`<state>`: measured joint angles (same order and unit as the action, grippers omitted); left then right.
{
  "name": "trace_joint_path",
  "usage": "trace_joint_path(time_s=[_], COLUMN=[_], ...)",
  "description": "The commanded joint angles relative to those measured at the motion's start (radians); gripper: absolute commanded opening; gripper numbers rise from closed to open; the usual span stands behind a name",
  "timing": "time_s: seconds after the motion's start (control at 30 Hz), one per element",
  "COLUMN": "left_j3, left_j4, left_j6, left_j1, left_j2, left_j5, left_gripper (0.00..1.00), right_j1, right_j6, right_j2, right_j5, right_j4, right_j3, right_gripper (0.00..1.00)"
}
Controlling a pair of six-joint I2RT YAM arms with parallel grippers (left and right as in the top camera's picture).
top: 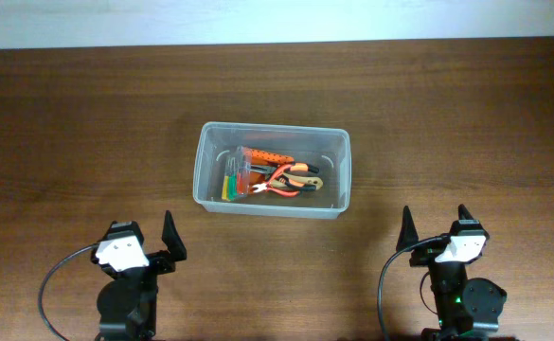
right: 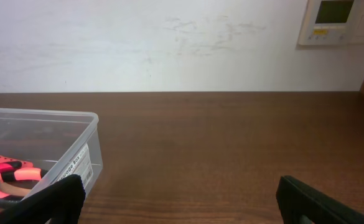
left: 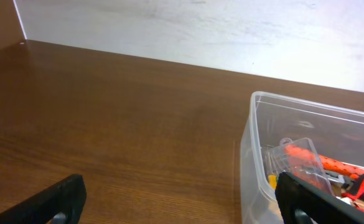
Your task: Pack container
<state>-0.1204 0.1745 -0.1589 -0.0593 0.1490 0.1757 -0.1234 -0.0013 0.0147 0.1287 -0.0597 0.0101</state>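
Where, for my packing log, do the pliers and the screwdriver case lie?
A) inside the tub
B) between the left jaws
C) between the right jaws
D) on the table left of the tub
A: the overhead view shows the pliers and the screwdriver case lying together inside the tub, not on the bare wood around it.

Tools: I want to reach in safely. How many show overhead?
2. The left tool sits on the near side, left of the container; the right tool sits near-right. Both are open and outside it.
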Motion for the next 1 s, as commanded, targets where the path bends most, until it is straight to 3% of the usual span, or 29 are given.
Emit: trace_joint_path(time_s=[0.0,0.97], left_j3=[0.030,0.058], left_j4=[-0.006,0.020], left_j6=[-0.005,0.032], left_j1=[0.003,0.064], left_j2=[-0.031,-0.145], left_j5=[-0.023,-0.031], left_gripper=[0.99,0.99], right_j1=[0.005,0.005], right_j6=[-0.002,-0.002], right_j2=[-0.011,-0.011], right_j5=[-0.006,-0.006], right_j4=[-0.007,-0.007], right_j3=[-0.005,-0.005], right_gripper=[0.98,0.99])
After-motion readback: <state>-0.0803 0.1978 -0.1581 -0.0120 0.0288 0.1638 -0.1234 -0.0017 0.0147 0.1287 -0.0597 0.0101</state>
